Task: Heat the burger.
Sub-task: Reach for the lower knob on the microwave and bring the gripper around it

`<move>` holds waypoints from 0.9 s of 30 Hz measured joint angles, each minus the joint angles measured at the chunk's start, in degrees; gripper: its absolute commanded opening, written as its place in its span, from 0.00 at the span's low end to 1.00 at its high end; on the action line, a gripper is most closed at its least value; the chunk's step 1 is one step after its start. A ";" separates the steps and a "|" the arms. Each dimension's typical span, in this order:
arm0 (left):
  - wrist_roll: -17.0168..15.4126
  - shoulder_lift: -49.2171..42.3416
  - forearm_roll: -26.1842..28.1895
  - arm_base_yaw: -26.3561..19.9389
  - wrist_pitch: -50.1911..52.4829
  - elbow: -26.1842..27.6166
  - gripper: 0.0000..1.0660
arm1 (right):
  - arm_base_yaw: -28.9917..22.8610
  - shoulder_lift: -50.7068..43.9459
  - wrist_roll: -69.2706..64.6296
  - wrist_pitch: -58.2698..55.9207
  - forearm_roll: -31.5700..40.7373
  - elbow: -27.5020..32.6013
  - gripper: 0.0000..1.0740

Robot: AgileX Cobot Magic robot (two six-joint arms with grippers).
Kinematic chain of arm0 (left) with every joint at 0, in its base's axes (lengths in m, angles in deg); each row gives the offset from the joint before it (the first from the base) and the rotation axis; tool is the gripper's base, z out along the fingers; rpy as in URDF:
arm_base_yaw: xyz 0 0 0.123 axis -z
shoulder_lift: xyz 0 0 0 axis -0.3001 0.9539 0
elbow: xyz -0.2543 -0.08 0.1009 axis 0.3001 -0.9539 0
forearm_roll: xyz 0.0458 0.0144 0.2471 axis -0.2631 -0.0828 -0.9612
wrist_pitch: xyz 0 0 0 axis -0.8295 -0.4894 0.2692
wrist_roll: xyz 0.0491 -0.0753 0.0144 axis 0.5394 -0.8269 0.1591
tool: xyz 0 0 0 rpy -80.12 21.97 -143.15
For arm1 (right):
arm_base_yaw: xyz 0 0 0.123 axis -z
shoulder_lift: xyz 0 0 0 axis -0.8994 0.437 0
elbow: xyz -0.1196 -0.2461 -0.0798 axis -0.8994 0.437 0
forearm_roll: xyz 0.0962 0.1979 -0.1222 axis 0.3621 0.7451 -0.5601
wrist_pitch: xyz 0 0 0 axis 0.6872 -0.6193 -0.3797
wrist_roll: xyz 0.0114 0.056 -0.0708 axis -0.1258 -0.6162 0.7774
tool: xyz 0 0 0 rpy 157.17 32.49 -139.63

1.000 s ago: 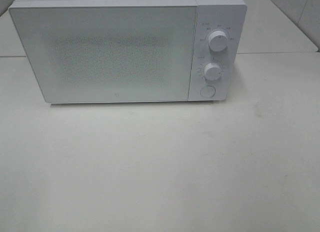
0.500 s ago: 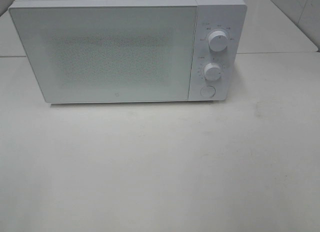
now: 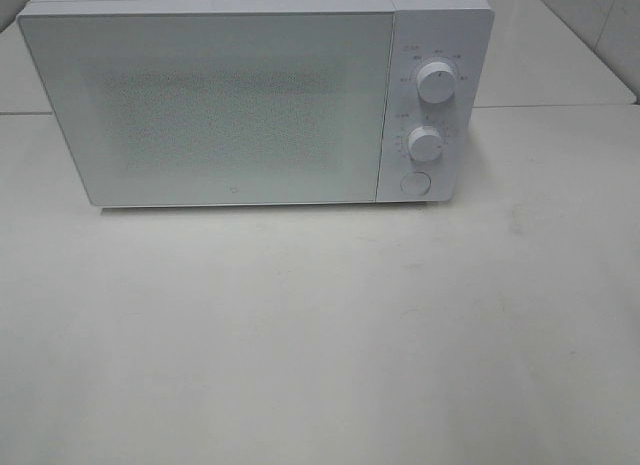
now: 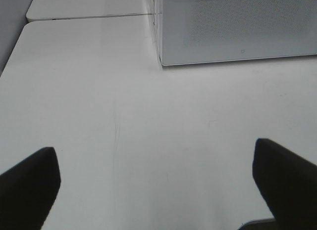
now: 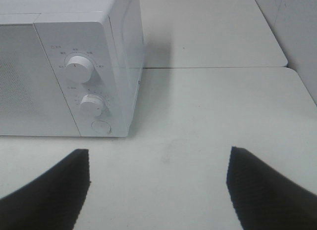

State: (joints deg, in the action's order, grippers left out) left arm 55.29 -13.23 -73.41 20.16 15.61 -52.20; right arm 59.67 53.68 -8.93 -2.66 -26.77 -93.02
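A white microwave point(image 3: 255, 95) fills the upper part of the exterior high frame, standing on a pale table point(image 3: 320, 335) whose bare surface takes up the whole lower half; its wide door point(image 3: 205, 105) is closed flush and covers the upper left and centre of the frame, its speckled panel giving no view inside; on the control strip at the upper right, an upper knob point(image 3: 437, 82) sits above a lower knob point(image 3: 426, 144), with a round button point(image 3: 415, 183) just beneath them; a seam between table sections runs behind the oven on both sides; the burger shows in none of the views, so where it lies cannot be told; neither arm enters the exterior high frame; in the left wrist view the left gripper point(image 4: 154, 158) is released, its dark fingers point(image 4: 29, 188) spread wide with only table between them, facing the door's lower corner; in the right wrist view the right gripper point(image 5: 157, 158) is likewise released, its ribbed fingers point(image 5: 262, 190) apart and holding nothing, facing the control strip.
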 measured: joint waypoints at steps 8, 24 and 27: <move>0.00 0.00 0.00 0.00 0.00 0.00 0.92 | 0.00 8.48 0.00 7.96 0.00 0.00 0.71; 0.00 0.00 0.00 0.00 0.00 0.00 0.92 | 0.00 21.43 0.23 41.65 0.11 9.91 0.71; 0.00 0.00 0.00 0.00 0.00 0.00 0.92 | 0.00 24.64 0.29 49.85 0.34 11.29 0.71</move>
State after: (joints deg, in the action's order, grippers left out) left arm 55.29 -13.23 -73.41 20.16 15.61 -52.20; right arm 59.67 78.31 -8.65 47.19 -26.42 -81.73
